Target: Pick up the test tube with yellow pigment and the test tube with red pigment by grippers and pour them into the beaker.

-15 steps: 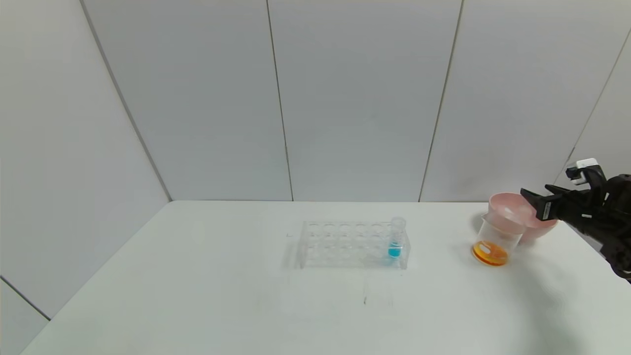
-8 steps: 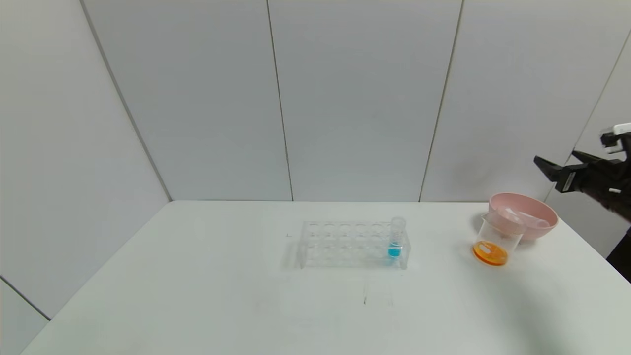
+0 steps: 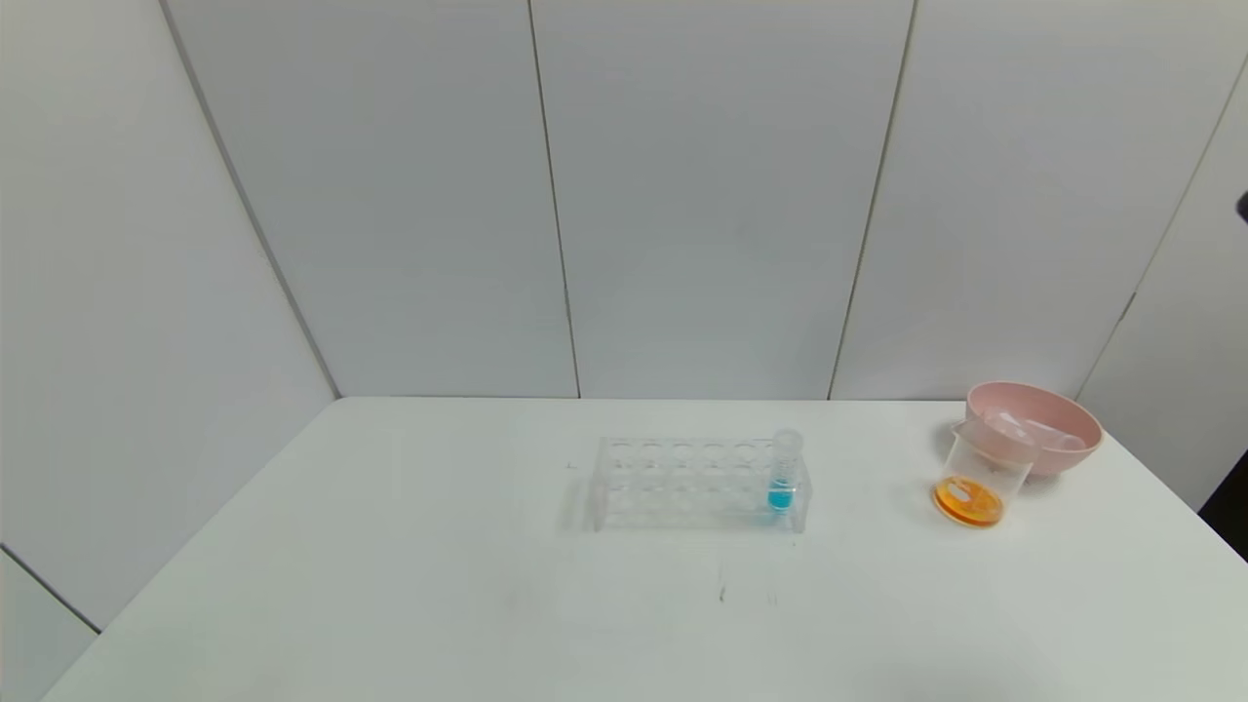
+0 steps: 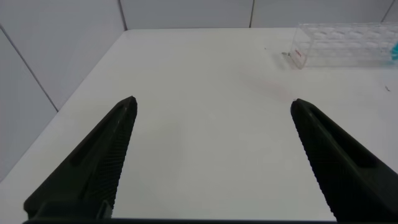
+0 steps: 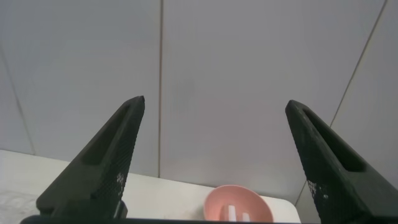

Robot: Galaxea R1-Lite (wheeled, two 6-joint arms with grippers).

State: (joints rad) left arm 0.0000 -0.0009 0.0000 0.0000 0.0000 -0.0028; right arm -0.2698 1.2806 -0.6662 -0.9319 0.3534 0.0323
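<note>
One blue-filled clear tube (image 3: 782, 476) stands upright at the right end of the clear plastic rack (image 3: 682, 484) in the head view, on the white table (image 3: 390, 585). Well right of it, the small clear beaker (image 3: 978, 478) holds orange liquid and touches the pink round bowl (image 3: 1039, 421), where two empty clear tubes (image 3: 1033, 429) lie.

Left wrist view: the left gripper (image 4: 211, 155) hangs spread and empty above the table, the rack (image 4: 345, 43) beyond it.

Right wrist view: the right gripper (image 5: 214, 162) is spread and empty, raised above the bowl (image 5: 239, 204).
</note>
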